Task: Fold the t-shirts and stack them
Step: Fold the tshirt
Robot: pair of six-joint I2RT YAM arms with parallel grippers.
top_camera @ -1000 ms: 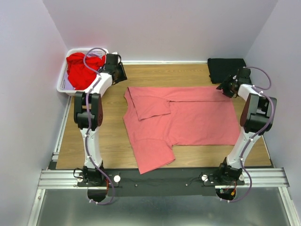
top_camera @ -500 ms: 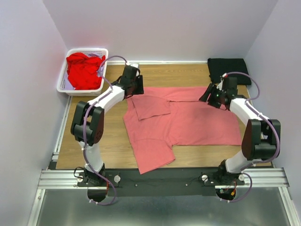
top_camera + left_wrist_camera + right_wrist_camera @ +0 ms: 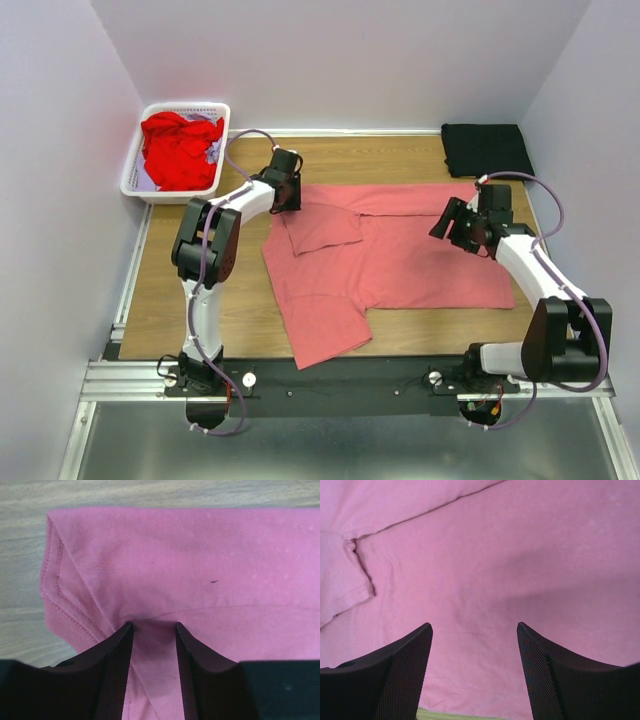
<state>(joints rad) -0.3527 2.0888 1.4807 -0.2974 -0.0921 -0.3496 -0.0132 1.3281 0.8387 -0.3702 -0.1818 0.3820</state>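
We see the salmon-pink shirt [image 3: 400, 260] spread flat at the middle of the wooden table [image 3: 230, 290], one sleeve folded inward. The left gripper [image 3: 287, 195] sits at the shirt's 11 o'clock corner. Its fingers [image 3: 117, 655] stand a narrow gap apart, tips down on the hemmed cloth. The right gripper [image 3: 452, 222] hangs over the shirt's body toward 2 o'clock, jaws spread wide, nothing between them. The red shirt [image 3: 180, 150] lies heaped in the white basket [image 3: 170, 196] at 10 o'clock. The black shirt [image 3: 486, 148] lies folded at 1 o'clock.
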